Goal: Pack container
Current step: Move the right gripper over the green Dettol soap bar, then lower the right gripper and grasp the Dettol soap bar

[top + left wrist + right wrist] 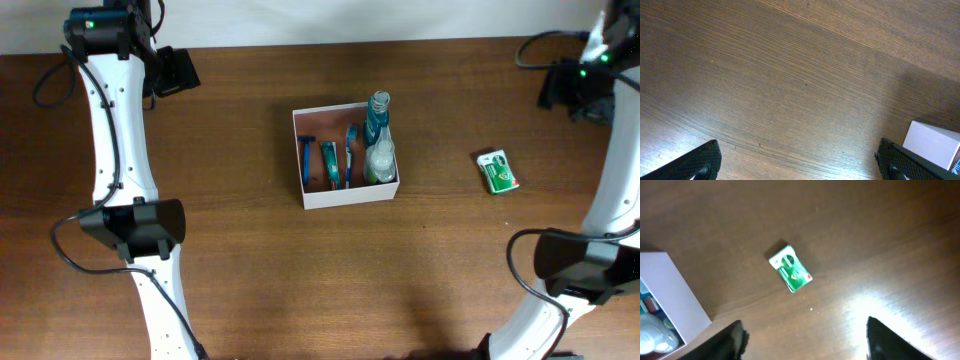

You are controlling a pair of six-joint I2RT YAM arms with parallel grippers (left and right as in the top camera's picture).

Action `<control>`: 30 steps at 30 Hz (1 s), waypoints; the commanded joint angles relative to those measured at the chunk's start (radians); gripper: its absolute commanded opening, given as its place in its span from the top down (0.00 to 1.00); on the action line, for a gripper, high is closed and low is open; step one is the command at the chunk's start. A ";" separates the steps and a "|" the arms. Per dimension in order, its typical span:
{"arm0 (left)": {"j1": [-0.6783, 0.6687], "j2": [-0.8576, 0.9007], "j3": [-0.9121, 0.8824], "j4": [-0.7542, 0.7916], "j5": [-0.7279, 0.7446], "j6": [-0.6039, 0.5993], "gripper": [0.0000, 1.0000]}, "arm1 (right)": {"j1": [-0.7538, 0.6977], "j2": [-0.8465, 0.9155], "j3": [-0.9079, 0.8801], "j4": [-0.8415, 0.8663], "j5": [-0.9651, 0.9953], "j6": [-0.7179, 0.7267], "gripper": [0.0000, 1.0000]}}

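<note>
Left gripper (800,163) and right gripper (807,340) gape empty; green packet (497,171) lies well apart from container (350,195).

I see a small green packet (498,171) lying flat on the brown wooden table (250,260). Its printed face is up.
</note>
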 commanded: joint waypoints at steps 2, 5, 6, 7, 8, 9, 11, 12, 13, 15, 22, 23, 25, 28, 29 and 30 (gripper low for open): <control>0.003 -0.011 0.014 0.002 -0.008 0.005 0.01 | -0.032 0.000 -0.129 0.023 -0.050 -0.104 0.22; 0.003 -0.011 0.014 0.002 -0.008 0.005 0.01 | -0.032 0.000 -0.261 0.078 -0.044 -0.133 0.20; 0.003 -0.011 0.014 0.001 -0.008 0.005 0.01 | -0.029 0.000 -0.309 0.106 -0.045 -0.152 0.19; 0.003 -0.011 0.014 0.002 -0.008 0.005 0.01 | -0.025 0.000 -0.353 0.137 -0.045 -0.177 0.17; 0.003 -0.011 0.014 0.002 -0.008 0.005 0.01 | -0.021 0.000 -0.398 0.170 -0.044 -0.215 0.16; 0.003 -0.011 0.014 0.001 -0.008 0.005 0.01 | -0.018 0.000 -0.444 0.209 -0.044 -0.259 0.15; 0.003 -0.011 0.014 0.002 -0.008 0.005 0.00 | -0.011 0.000 -0.523 0.285 -0.044 -0.327 0.13; 0.003 -0.011 0.014 0.002 -0.008 0.005 0.01 | -0.011 0.000 -0.566 0.327 -0.044 -0.362 0.12; 0.003 -0.011 0.014 0.002 -0.008 0.005 0.01 | -0.011 0.000 -0.595 0.356 -0.043 -0.383 0.09; 0.003 -0.011 0.014 0.002 -0.008 0.005 0.01 | -0.013 0.000 -0.657 0.413 -0.044 -0.418 0.03; 0.003 -0.011 0.014 0.002 -0.008 0.005 0.00 | -0.010 0.000 -0.805 0.591 -0.045 -0.491 0.01; 0.003 -0.011 0.014 0.002 -0.008 0.005 0.01 | -0.010 0.000 -0.828 0.623 -0.046 -0.492 0.01; 0.003 -0.011 0.014 0.002 -0.008 0.005 0.01 | -0.008 0.001 -0.863 0.665 -0.045 -0.504 0.01; 0.003 -0.011 0.014 0.001 -0.008 0.005 0.00 | -0.003 0.002 -0.906 0.708 -0.045 -0.519 0.01; 0.003 -0.011 0.014 0.002 -0.008 0.005 0.01 | 0.001 0.002 -0.917 0.719 -0.045 -0.523 0.01; 0.003 -0.011 0.014 0.002 -0.008 0.005 0.01 | 0.004 0.002 -0.928 0.730 -0.045 -0.538 0.01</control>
